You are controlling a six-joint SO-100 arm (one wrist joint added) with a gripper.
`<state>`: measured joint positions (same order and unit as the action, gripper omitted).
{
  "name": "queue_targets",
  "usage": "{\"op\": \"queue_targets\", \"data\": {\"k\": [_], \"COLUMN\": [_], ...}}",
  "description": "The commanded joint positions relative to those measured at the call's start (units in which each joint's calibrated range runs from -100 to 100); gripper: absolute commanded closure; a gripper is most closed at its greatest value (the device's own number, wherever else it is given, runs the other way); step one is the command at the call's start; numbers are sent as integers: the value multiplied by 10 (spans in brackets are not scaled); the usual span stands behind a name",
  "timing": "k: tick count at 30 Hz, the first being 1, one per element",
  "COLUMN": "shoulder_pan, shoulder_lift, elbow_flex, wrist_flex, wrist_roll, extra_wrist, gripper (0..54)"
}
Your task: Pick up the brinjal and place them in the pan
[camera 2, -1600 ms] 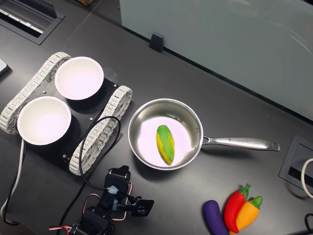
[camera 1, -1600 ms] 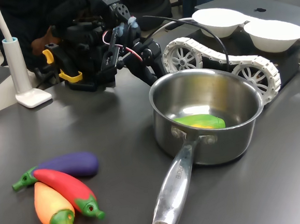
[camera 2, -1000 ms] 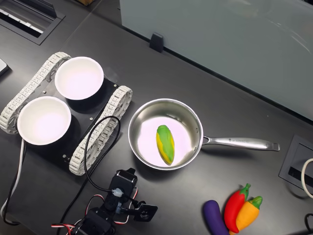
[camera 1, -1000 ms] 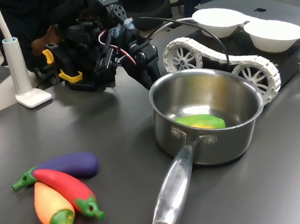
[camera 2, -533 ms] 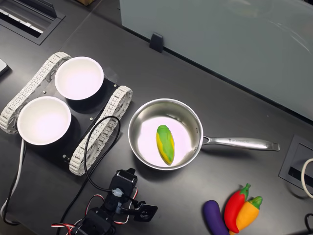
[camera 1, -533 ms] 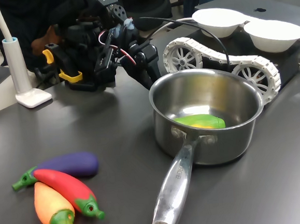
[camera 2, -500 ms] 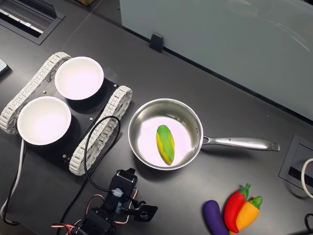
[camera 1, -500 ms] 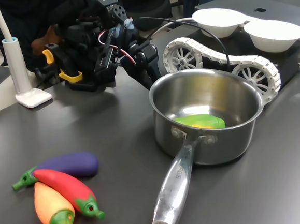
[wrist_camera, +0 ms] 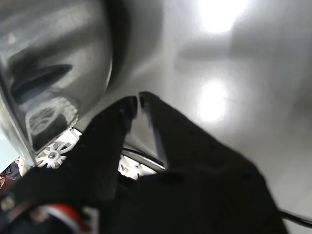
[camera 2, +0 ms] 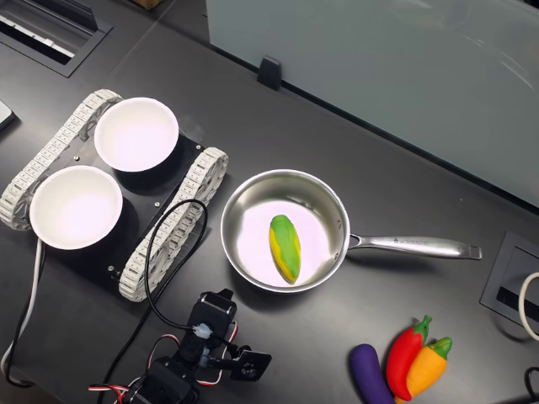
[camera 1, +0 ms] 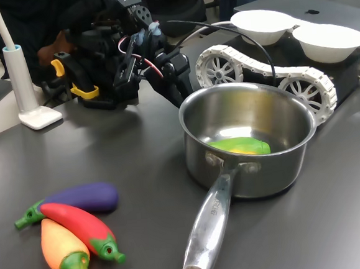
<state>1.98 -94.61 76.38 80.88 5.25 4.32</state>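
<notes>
The purple brinjal lies on the dark table, touching a red chili toy and an orange pepper toy. The steel pan stands upright mid-table and holds a green-yellow corn toy. My gripper hangs just behind the pan's rim on the first exterior view's left, far from the brinjal. Its black fingers nearly touch at the tips with nothing between them. The pan's shiny wall fills one side of the wrist view.
A tracked vehicle carrying two white bowls stands beside the pan. The pan's long handle points to the second exterior view's right. A white lamp base sits near the arm. A recessed socket lies at the table's edge.
The arm swung slightly toward the pan more than a second ago and has stayed still since. The vegetables and the pan have not moved.
</notes>
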Motion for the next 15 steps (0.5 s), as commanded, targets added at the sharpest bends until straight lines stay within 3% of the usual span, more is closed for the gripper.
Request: {"op": "queue_targets", "data": {"k": [1, 4, 6, 15], "shoulder_pan": [7, -1, -36, -23], "shoulder_lift": [-9, -9, -9, -9], "elbow_flex": [-8, -9, -9, -12], "wrist_flex": [-26, -26, -25, -23], "wrist_roll": [-6, -7, -11, -11], "extra_wrist": [-1, 1, 28, 27], "gripper": [535, 535, 535, 535]}}
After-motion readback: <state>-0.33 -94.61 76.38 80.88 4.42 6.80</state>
